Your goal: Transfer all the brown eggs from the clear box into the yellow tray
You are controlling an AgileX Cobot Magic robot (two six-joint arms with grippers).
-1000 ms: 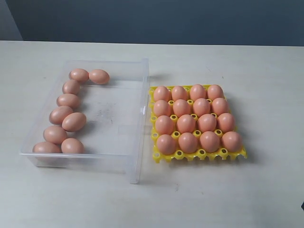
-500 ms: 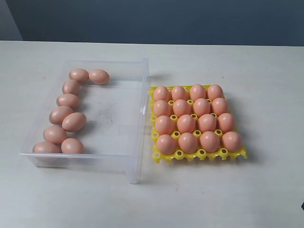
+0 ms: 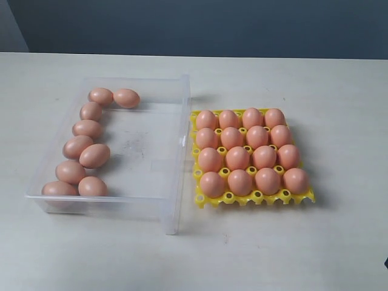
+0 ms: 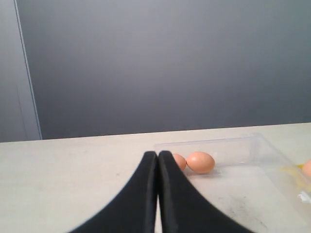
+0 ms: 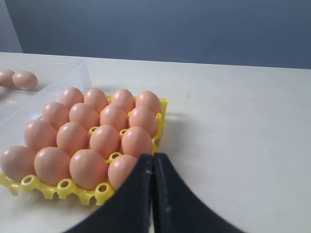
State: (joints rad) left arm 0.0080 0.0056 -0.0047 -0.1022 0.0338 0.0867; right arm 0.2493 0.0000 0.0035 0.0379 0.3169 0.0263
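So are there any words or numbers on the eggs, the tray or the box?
None: no words, numbers or signs can be read on the eggs, the yellow tray, the clear box or the table.
A faint grey smudge on the box floor is too blurred to tell.

light: bright, even | shadows: soft, faint | focus: mostly sharp

A pale, off-white table (image 3: 291, 242) fills the near scene. Beyond its far edge stands a plain dark blue-grey wall (image 3: 212, 27), evenly lit.
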